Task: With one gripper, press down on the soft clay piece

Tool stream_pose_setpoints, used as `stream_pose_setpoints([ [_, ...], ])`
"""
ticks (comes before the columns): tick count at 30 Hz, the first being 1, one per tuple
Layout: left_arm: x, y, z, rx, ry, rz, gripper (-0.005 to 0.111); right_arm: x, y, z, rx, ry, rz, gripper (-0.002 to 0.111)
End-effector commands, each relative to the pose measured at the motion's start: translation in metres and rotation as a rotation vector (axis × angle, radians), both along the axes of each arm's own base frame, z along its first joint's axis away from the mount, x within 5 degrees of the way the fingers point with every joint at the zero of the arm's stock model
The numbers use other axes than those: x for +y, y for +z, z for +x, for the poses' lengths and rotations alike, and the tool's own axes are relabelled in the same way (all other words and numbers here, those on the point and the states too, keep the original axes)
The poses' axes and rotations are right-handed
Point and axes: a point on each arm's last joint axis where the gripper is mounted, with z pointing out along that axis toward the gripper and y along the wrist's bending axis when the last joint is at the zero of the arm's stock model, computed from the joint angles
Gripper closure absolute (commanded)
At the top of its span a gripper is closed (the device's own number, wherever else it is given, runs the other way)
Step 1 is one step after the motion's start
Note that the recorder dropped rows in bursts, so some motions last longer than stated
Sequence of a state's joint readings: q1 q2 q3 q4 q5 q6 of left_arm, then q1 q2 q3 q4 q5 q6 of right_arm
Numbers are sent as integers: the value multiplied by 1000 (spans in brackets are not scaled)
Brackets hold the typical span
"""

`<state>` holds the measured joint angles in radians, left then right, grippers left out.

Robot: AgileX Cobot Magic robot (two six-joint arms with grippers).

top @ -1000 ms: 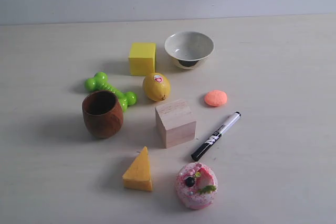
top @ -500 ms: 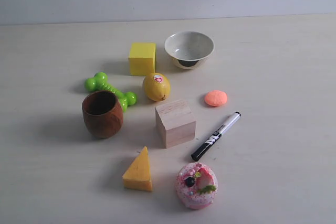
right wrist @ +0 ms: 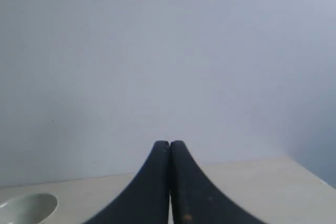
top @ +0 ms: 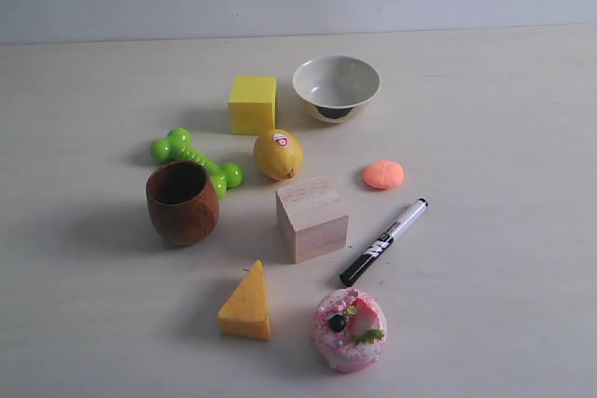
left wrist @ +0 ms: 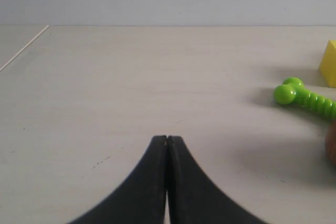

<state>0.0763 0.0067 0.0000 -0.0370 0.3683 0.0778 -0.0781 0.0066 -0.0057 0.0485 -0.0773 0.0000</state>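
Orange clay piece [top: 383, 174] sits domed on the surface [top: 504, 137], touching nothing; it's right of the lemon [top: 278, 154], just behind the marker [top: 383, 241] tip, in front of the bowl [top: 336, 87], with the wooden block [top: 312, 218] near its front-left. Left hand [left wrist: 167, 139] has its fingers pressed together, holding nothing, well above bare surface, with the green dumbbell toy [left wrist: 304, 98] ahead and a brown edge near it, probably the cup [left wrist: 332, 142]. Right hand [right wrist: 169, 143] is likewise closed and empty, raised and pointing at the wall, with part of the bowl's rim showing beyond it.
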Motion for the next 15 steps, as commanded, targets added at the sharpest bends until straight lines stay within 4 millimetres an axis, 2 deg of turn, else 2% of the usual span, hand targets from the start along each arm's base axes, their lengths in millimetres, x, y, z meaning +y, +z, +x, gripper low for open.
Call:
stream_pose_setpoints([
  [1, 0, 1, 0, -15, -5, -3, 107, 0, 3, -1, -51, -7, 0, 108],
  [5, 0, 1, 0, -15, -5, -3, 107, 0, 5, -2, -70, -8, 0, 108],
  [8, 0, 1, 0, -15, -5, -3, 107, -1, 13, -4, -169, -3, 32, 108],
  [9, 0, 1, 0, -15, -5, -3, 107, -1, 21, -7, -274, 34, 156, 108],
  [12, 0, 1, 0, -15, -5, -3, 107, -1, 26, -10, -353, 97, 326, 108],
  [15, 0, 1, 0, -15, -5, -3, 107, 0, 26, -9, -338, 106, 333, 108],
])
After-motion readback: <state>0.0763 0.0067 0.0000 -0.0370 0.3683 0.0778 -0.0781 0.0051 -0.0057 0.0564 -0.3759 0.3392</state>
